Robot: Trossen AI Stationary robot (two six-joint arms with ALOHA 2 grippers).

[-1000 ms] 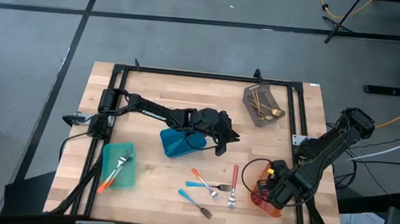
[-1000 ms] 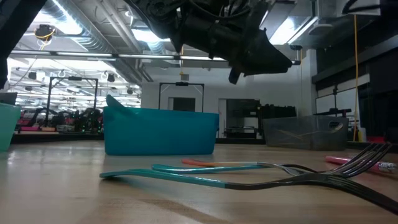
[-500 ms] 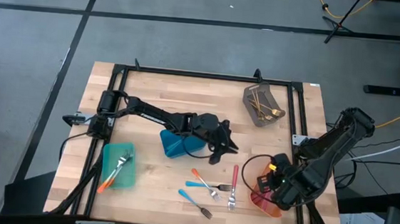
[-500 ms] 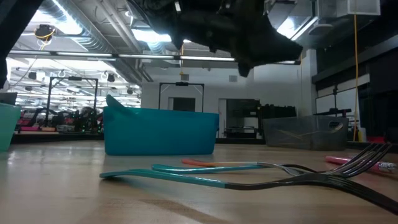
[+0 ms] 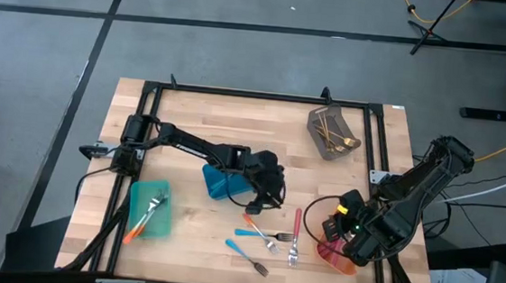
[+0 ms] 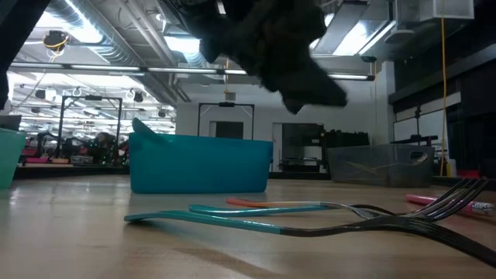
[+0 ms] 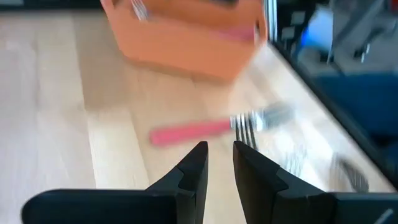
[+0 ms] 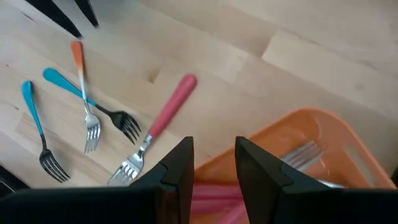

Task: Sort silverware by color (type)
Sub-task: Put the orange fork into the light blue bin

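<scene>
Several forks lie flat on the wooden table near its front edge: a pink-handled one [image 5: 297,228] [image 7: 202,131] [image 8: 166,116], an orange-handled one [image 5: 255,228] [image 8: 79,62], and two blue-handled ones [image 5: 250,234] [image 5: 244,252] [image 6: 232,221]. My left gripper [image 5: 273,200] [image 7: 221,155] hangs above the table beside the blue bin [image 5: 223,182], slanting down toward the loose forks. Its fingers stand slightly apart with nothing between them. My right gripper [image 5: 337,231] [image 8: 214,149] hovers over the orange bin [image 5: 339,252] [image 8: 329,140], open and empty.
The orange bin holds silverware [image 8: 303,153]. A teal bin [image 5: 150,208] at the front left holds forks. A grey bin [image 5: 331,130] at the back right holds gold utensils. A black frame [image 5: 257,95] runs around the table. Bare wood lies between the blue bin and the grey bin.
My left gripper has moved toward the table's near edge and down, rolling and tipping toward the loose forks. My right gripper has risen above the orange bin and turned at the wrist. Neither gap has changed, and the forks have stayed put.
</scene>
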